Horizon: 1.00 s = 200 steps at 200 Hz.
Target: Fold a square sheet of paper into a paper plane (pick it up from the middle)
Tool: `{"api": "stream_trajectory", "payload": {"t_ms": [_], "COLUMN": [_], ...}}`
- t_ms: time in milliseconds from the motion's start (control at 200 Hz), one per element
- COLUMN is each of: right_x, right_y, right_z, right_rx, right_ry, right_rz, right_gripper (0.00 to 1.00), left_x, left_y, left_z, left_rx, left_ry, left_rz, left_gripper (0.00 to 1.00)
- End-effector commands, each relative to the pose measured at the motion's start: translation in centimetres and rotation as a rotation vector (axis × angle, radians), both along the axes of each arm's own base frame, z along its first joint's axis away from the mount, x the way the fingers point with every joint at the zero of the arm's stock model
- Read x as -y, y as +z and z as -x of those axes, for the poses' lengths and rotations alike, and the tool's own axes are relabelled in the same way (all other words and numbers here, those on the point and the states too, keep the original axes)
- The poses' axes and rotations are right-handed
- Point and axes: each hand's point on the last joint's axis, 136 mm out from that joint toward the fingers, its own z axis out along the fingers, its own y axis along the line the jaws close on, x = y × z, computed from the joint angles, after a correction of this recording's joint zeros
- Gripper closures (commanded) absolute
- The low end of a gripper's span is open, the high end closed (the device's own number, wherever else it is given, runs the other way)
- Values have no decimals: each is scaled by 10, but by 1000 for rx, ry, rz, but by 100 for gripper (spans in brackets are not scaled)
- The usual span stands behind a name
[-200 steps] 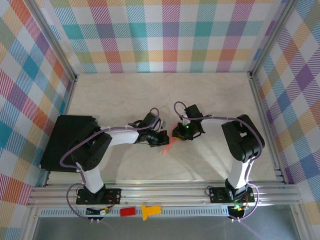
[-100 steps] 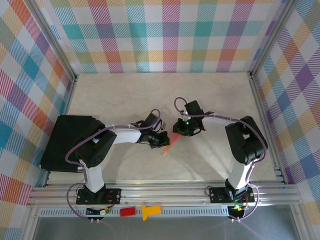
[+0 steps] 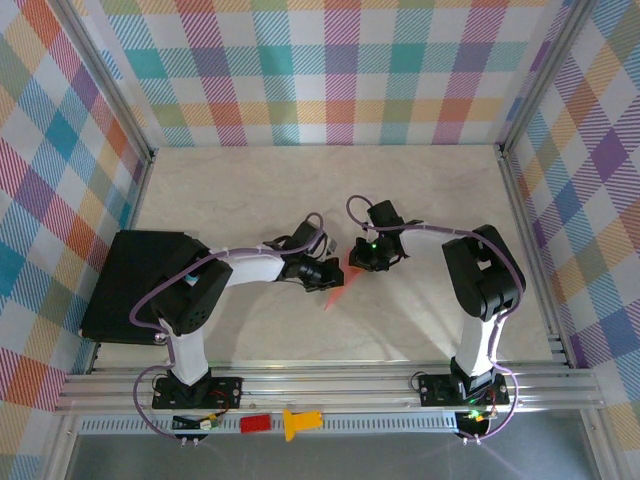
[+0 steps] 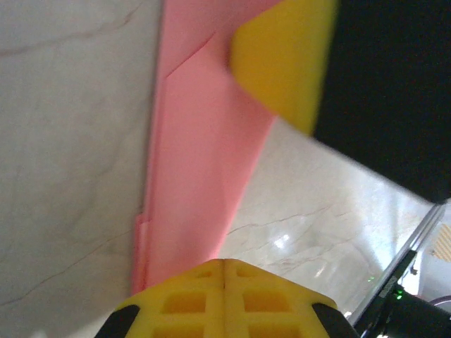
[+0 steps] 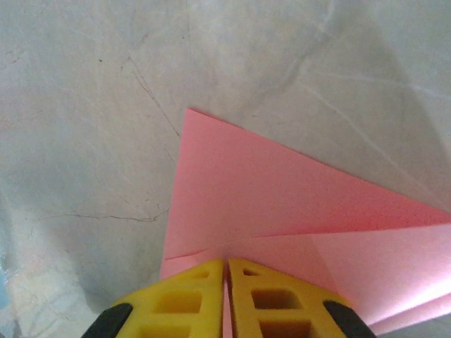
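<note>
Above the pale marbled desk (image 3: 300, 190), the left end effector (image 4: 224, 264) is shut and empty, and the right end effector (image 5: 225, 262) is clamped on the paper plane (image 3: 335, 292) (salmon-pink, folded narrow).

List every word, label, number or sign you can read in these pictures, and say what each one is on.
None can be read. The folded salmon-pink paper is plain, the yellow plastic fingers bear no marks, and the marbled table and checked walls carry no writing.

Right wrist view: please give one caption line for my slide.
The right gripper, shut on a folded edge of the pink paper plane, with the pale marbled table behind.
</note>
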Motion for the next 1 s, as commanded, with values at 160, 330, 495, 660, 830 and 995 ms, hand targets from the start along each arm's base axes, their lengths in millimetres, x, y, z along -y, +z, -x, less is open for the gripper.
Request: {"api": "stream_trajectory", "payload": {"t_ms": [160, 330, 495, 660, 830, 995], "right_x": [8, 0, -7, -5, -9, -5], "right_y": [-15, 5, 39, 34, 17, 4], "right_z": [7, 1, -3, 3, 13, 14], "right_rx": [-35, 40, 165, 174, 125, 104], "right_ry": [-3, 26, 71, 80, 88, 77], "right_rz": [39, -23, -89, -71, -61, -26], "right_gripper": [90, 89, 89, 88, 89, 89], "left_x": [-2, -10, -22, -25, -24, -26], "left_y": [-22, -36, -47, -49, -48, -51], "left_z": [-17, -10, -2, 0, 1, 3], "left_rx": [-26, -63, -95, -104, -105, -114], "left_ry": [50, 63, 72, 72, 65, 63], "left_rz": [-87, -133, -188, -202, -205, -215], "left_gripper": [100, 100, 100, 100, 100, 100]}}
